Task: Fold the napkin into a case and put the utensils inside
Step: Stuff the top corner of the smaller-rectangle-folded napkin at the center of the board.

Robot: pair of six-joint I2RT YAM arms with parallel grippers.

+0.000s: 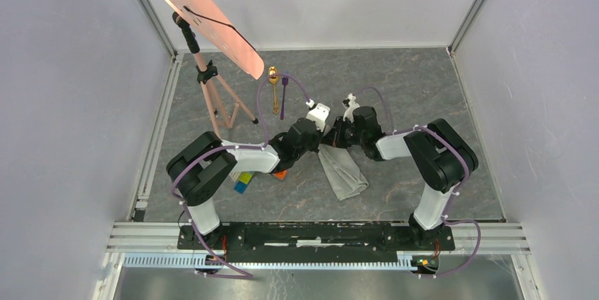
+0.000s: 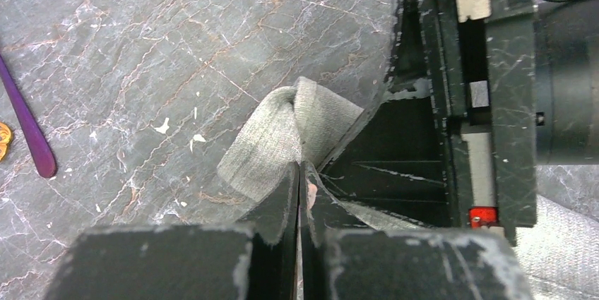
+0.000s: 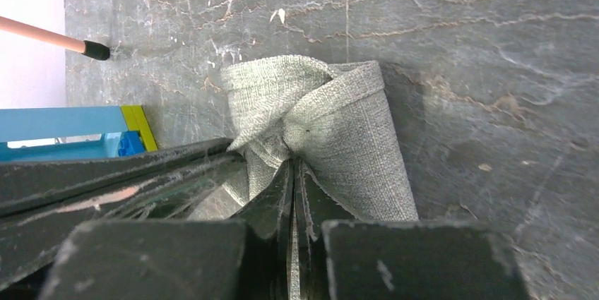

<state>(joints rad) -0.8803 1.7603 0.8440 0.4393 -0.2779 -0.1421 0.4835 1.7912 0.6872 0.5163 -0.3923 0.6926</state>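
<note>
My left hand (image 2: 301, 180) and right hand (image 3: 293, 180) are both pinched tight on the napkin (image 1: 345, 174), its upper end hidden beneath my wrists; bare bench (image 1: 424, 81) lies at 3 o'clock.

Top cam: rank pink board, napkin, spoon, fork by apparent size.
1. pink board: largest, though it is raised toward the camera, which may inflate it.
2. napkin
3. spoon and fork: look alike in length, not ranked.

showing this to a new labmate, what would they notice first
The left gripper and right gripper meet in the middle, both shut on the same bunched end of the grey-green napkin. Farther back, a gold spoon and purple fork lie side by side near a pink board on a tripod.
</note>
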